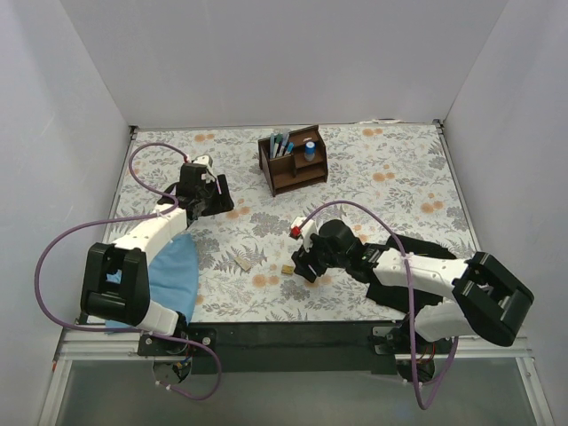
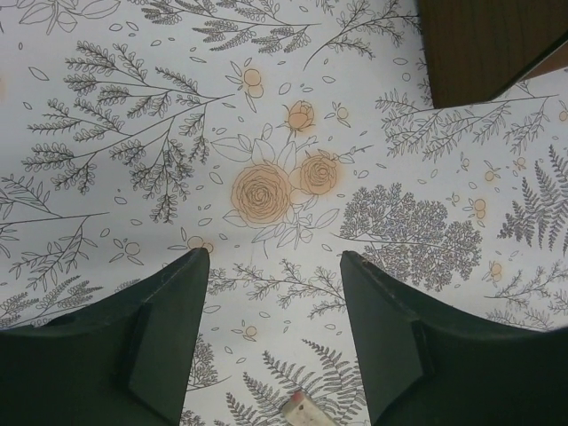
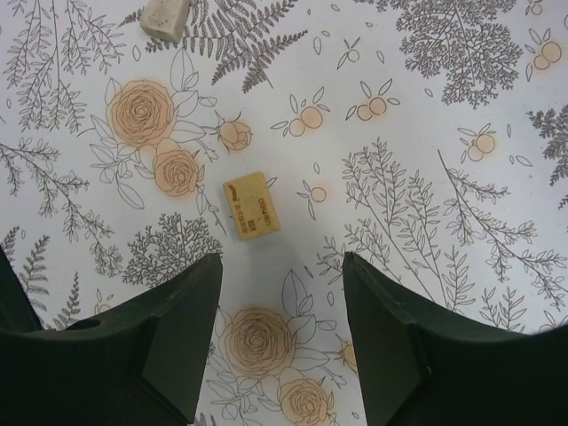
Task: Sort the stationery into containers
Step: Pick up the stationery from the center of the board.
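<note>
The dark-brown wooden organiser (image 1: 293,161) stands at the back centre; its corner shows in the left wrist view (image 2: 493,49). Several pens (image 1: 280,144) and a blue-and-grey cylinder (image 1: 310,149) stand in it. A small tan block (image 1: 287,268) lies on the floral table, just ahead of my open, empty right gripper (image 1: 303,263); in the right wrist view the block (image 3: 250,204) lies just beyond the gripper (image 3: 282,266). A flat beige piece (image 1: 243,263) lies left of it and shows in the right wrist view (image 3: 164,18). My left gripper (image 1: 222,192) is open and empty over bare table (image 2: 273,262).
A light-blue cloth (image 1: 173,271) lies under my left arm at the near left. A black cloth (image 1: 430,253) lies under my right arm. A small white piece with a red end (image 2: 306,410) shows at the bottom of the left wrist view. White walls enclose the table.
</note>
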You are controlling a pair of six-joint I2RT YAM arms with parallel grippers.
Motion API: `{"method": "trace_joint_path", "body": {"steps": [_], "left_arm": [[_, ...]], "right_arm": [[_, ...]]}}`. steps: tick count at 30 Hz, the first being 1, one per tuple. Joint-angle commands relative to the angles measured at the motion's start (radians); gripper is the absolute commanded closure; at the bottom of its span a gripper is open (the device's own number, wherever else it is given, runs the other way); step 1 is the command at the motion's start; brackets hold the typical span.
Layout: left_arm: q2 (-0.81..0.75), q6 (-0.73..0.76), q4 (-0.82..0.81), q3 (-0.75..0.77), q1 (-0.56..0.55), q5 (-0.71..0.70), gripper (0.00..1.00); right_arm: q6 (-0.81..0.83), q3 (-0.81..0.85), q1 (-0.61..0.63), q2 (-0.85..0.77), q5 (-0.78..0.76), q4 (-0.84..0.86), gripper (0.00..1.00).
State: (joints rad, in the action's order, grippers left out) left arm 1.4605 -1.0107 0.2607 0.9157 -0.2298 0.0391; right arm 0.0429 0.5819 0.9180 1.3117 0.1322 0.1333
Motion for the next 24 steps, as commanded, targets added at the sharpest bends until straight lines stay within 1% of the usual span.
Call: {"method": "trace_joint_path", "body": {"steps": [1, 6, 10, 11, 15, 21, 24], "left_arm": [[-0.049, -0.002, -0.055, -0.012, 0.012, -0.022, 0.39], [-0.037, -0.02, -0.057, -0.023, 0.012, -0.002, 0.39], [-0.028, -0.009, -0.058, -0.023, 0.014, -0.002, 0.39], [-0.026, -0.009, -0.057, -0.021, 0.014, -0.002, 0.39], [-0.012, -0.017, -0.063, -0.023, 0.014, 0.004, 0.39], [-0.003, -0.026, -0.072, -0.029, 0.015, 0.008, 0.39], [0.001, -0.022, -0.074, -0.028, 0.015, 0.007, 0.39]], "right_arm": [[0.02, -0.005, 0.021, 0.026, -0.034, 0.215, 0.35], [0.078, -0.011, 0.035, 0.069, -0.005, 0.293, 0.33], [0.147, -0.022, 0.044, 0.092, 0.061, 0.318, 0.29], [0.176, -0.025, 0.053, 0.093, 0.066, 0.322, 0.28], [0.204, -0.033, 0.053, 0.124, 0.063, 0.321, 0.27], [0.256, -0.06, 0.053, 0.144, 0.07, 0.321, 0.29], [0.271, -0.065, 0.053, 0.156, 0.082, 0.319, 0.32]]}}
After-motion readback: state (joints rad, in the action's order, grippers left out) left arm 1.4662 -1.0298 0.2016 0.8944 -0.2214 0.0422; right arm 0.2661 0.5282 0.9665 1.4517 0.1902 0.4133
